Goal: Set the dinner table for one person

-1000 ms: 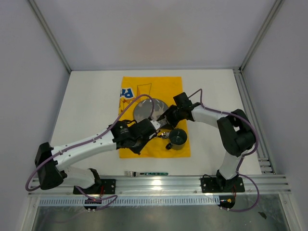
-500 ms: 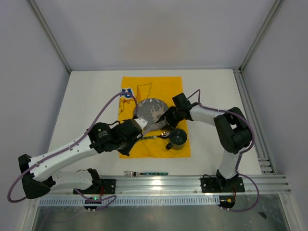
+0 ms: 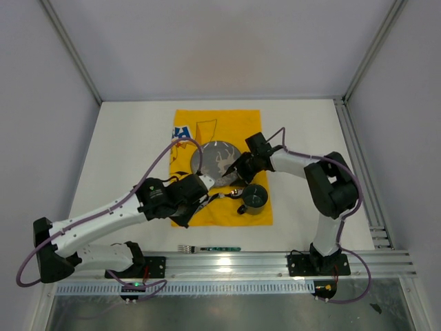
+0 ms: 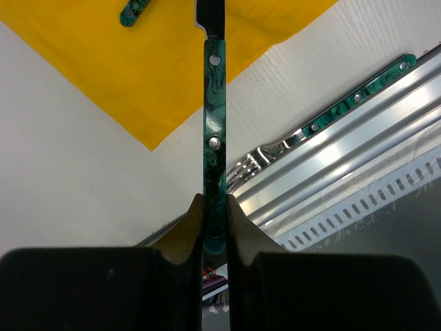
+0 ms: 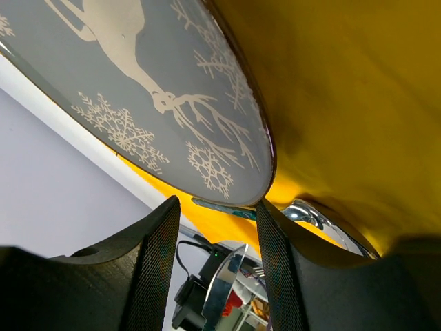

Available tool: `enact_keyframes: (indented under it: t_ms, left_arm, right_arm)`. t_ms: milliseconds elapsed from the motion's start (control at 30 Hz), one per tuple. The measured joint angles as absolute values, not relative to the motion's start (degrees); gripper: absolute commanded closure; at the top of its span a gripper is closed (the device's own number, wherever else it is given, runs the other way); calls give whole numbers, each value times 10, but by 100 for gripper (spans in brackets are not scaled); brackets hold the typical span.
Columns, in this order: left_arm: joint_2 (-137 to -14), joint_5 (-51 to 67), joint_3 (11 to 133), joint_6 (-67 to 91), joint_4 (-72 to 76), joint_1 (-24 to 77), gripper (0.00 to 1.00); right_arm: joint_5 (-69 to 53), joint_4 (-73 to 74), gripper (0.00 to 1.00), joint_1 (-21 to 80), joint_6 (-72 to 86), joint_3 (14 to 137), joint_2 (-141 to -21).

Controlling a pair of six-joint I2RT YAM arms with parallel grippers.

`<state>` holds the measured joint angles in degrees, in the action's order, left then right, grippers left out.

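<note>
My left gripper (image 3: 205, 192) (image 4: 214, 201) is shut on the end of a green-handled knife (image 4: 214, 117) (image 3: 218, 196), held over the near edge of the yellow cloth (image 3: 207, 124) (image 4: 138, 62). On that cloth lies a grey plate (image 3: 218, 160) (image 5: 138, 83) with a deer and snowflakes. My right gripper (image 3: 236, 174) (image 5: 217, 231) stands open at the plate's near right rim, one finger on each side of it. A spoon (image 3: 238, 192) (image 5: 320, 217) and a dark mug (image 3: 253, 198) sit just beside it. The white dinner table (image 3: 124, 152) (image 4: 62, 165) lies under everything.
A green-handled fork (image 3: 210, 247) (image 4: 324, 124) lies on the table by the front metal rail (image 3: 227, 262). Another green handle (image 4: 136, 9) rests on the cloth. Frame posts and grey walls close off the back and both sides.
My left arm has drawn its elbow back to the left and the gripper has shifted a little with the knife still in it. The right arm has hardly moved.
</note>
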<state>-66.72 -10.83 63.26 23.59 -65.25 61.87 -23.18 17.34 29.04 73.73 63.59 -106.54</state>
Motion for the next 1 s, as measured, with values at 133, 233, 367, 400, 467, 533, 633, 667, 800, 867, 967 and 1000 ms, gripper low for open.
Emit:
enact_keyframes:
  t_ms: [133, 233, 367, 400, 467, 533, 633, 667, 800, 867, 967, 1000]
  left_arm:
    - [-656, -99, 632, 237, -649, 619, 100]
    - [-641, -93, 630, 238, -648, 619, 100]
    - [-634, -74, 627, 239, -638, 619, 100]
    - [-634, -68, 625, 240, -635, 619, 100]
    - [-635, -56, 620, 240, -632, 619, 100]
    - [-635, -45, 617, 241, -629, 619, 100]
    - [-636, -30, 613, 241, -626, 619, 100]
    - [-637, -27, 613, 241, -625, 619, 100]
    - [-639, -13, 611, 240, -624, 619, 100]
    - [-639, -4, 611, 240, -624, 619, 100]
    - [-644, 10, 610, 238, -624, 619, 100]
    - [-648, 14, 610, 237, -624, 619, 100]
  right_arm:
    - [-236, 185, 48, 290, 735, 653, -1084]
    - [-236, 183, 48, 290, 733, 661, -1101]
    - [-236, 181, 48, 290, 731, 666, -1116]
    - [-237, 182, 48, 290, 730, 669, -1119]
    - [-237, 183, 48, 290, 727, 678, -1125]
    - [-237, 187, 48, 290, 724, 683, -1129]
    - [-237, 197, 48, 290, 721, 692, -1133]
    - [-238, 200, 48, 290, 721, 697, -1137]
    - [-240, 207, 48, 290, 720, 713, -1148]
    - [-242, 210, 48, 290, 720, 719, -1153]
    - [-244, 211, 48, 290, 720, 727, -1159]
    - [-245, 211, 48, 290, 720, 728, -1160]
